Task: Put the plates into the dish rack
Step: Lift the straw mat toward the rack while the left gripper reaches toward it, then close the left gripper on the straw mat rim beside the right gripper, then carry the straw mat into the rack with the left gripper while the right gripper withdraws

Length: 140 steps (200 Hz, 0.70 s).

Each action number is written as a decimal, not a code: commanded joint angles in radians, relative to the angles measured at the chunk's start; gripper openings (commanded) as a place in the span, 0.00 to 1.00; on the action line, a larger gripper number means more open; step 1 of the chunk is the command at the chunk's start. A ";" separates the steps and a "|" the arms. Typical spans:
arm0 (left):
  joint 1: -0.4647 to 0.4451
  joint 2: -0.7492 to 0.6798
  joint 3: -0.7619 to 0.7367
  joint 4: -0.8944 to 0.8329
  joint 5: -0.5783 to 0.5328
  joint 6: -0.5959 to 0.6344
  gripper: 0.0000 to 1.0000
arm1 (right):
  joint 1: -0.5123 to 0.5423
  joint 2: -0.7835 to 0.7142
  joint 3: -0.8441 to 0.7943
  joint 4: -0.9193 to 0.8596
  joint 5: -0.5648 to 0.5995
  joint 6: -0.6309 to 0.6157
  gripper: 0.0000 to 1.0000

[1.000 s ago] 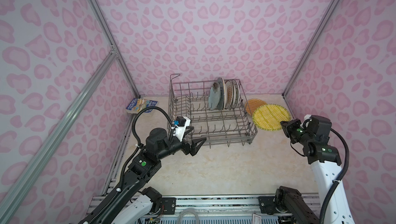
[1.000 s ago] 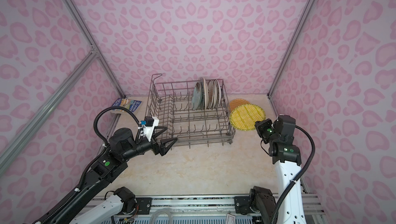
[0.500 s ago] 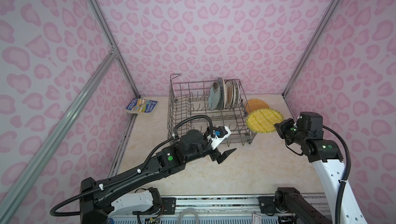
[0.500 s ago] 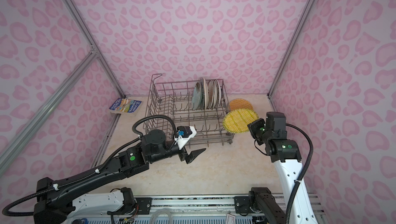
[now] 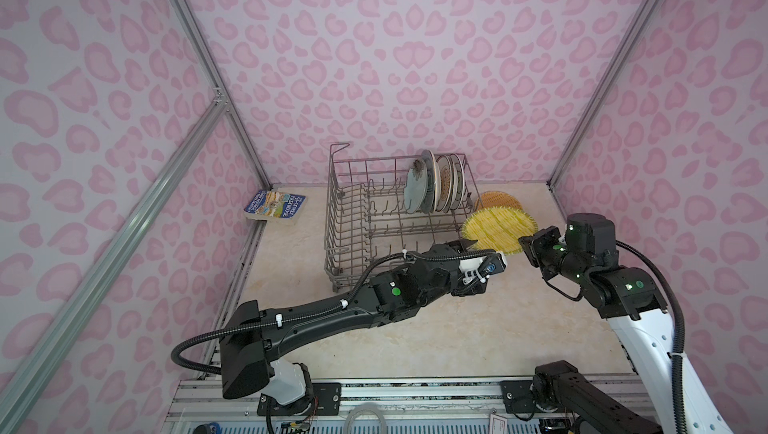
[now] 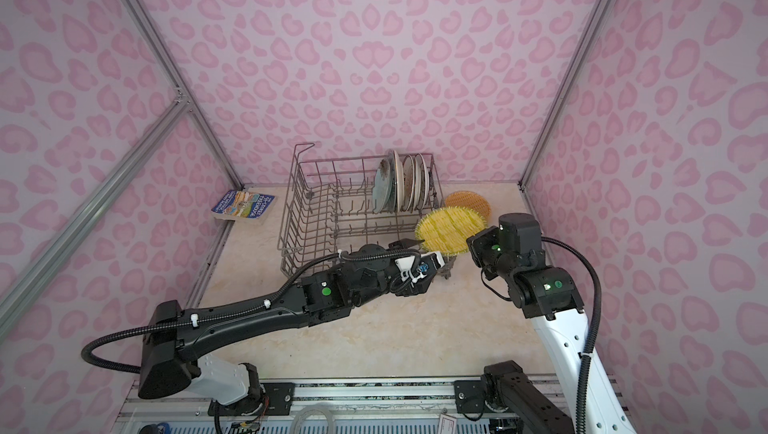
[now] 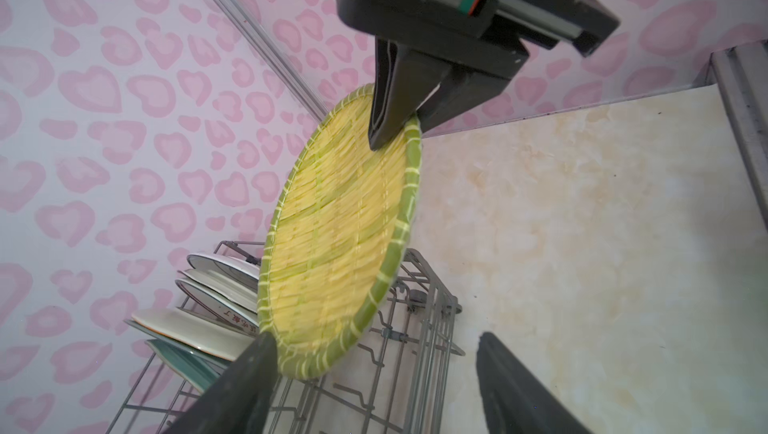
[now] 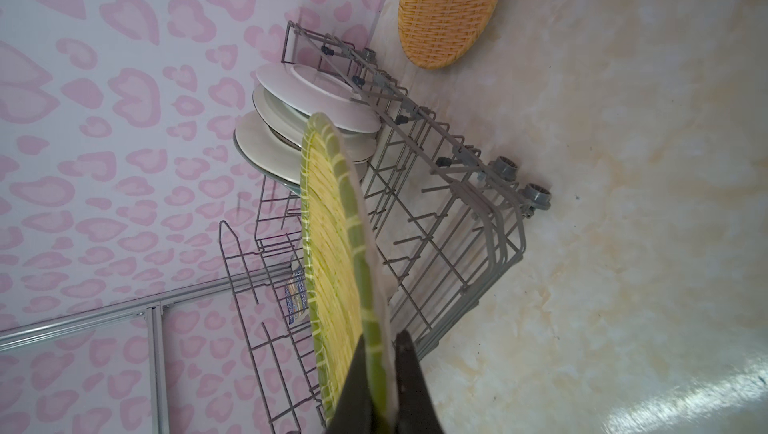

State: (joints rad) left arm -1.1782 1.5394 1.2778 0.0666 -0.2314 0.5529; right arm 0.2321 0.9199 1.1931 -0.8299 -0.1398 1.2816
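My right gripper [image 8: 382, 338] is shut on the rim of the yellow woven-look plate [image 5: 498, 228], holding it tilted up off the table beside the front right corner of the dish rack [image 5: 357, 220]. My left gripper [image 7: 374, 340] is open at the plate's opposite edge. One finger [image 7: 257, 369] is against the rim and the other [image 7: 511, 386] stands well apart. Several plates [image 5: 432, 183] stand upright in the rack's back right rows. The orange woven-look plate [image 5: 498, 199] lies flat on the table behind the yellow one.
A blue paperback book [image 5: 274, 204] lies at the back left by the wall. The rack's small wheels [image 8: 536, 195] stick out at its corner. Pink patterned walls close in the back and both sides.
My left arm swung from the rack's left side across its front to the yellow plate, and its jaws narrowed. My right gripper carried the plate left, toward the rack's corner.
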 commanded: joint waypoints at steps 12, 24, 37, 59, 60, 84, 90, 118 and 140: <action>0.000 0.065 0.053 0.096 -0.072 0.078 0.61 | 0.037 -0.006 -0.006 0.021 0.055 0.048 0.00; -0.001 0.090 0.075 0.077 -0.083 0.093 0.56 | 0.049 -0.006 -0.006 0.022 0.061 0.053 0.00; -0.001 0.111 0.099 0.074 -0.097 0.108 0.51 | 0.064 -0.010 -0.004 0.022 0.075 0.056 0.00; -0.002 0.126 0.101 0.075 -0.111 0.122 0.39 | 0.083 -0.013 -0.005 0.019 0.091 0.060 0.00; -0.002 0.127 0.100 0.075 -0.112 0.122 0.39 | 0.083 -0.013 -0.006 0.019 0.091 0.060 0.00; -0.003 0.135 0.100 0.072 -0.123 0.126 0.28 | 0.093 -0.013 -0.006 0.023 0.093 0.063 0.00; -0.002 0.136 0.100 0.069 -0.125 0.126 0.26 | 0.096 -0.013 -0.006 0.023 0.095 0.064 0.00; -0.006 0.130 0.102 0.044 -0.129 0.111 0.08 | 0.122 -0.012 -0.005 0.031 0.114 0.062 0.00; -0.026 0.098 0.095 0.017 -0.141 0.080 0.04 | 0.149 -0.010 -0.010 0.061 0.116 0.039 0.00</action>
State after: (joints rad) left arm -1.1942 1.6688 1.3624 0.0456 -0.3099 0.7410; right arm 0.3618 0.9134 1.1873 -0.8326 -0.0307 1.3102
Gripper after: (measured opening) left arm 0.068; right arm 0.069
